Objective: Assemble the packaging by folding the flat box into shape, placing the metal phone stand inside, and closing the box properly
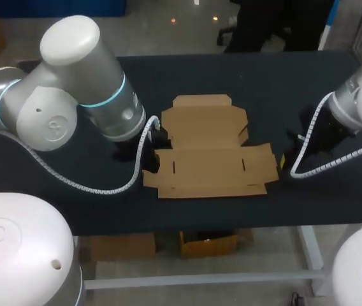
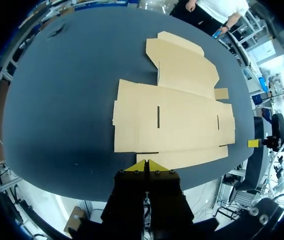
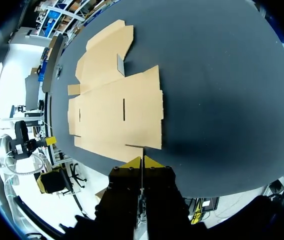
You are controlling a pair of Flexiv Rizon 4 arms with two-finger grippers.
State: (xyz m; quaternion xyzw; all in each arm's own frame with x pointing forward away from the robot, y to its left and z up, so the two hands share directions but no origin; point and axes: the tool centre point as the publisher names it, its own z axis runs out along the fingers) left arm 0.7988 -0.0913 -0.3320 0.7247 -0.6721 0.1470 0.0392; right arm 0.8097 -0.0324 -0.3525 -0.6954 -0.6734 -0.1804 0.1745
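Flat box (image 1: 209,156): tan cardboard, unfolded, lay flat at the middle of the dark desk (image 1: 267,80), flaps spread out, two short slits in its wide panel.
Left tool (image 2: 147,164): yellow tips pressed together, holding nothing, just at the box's left edge.
Right tool (image 3: 142,161): yellow tips likewise pressed together, gripping nothing, just at the box's right edge.
Each arm stood at its own side of the desk, the box between the two tools.

Dark matte table (image 1: 232,70), flat top, evenly lit.
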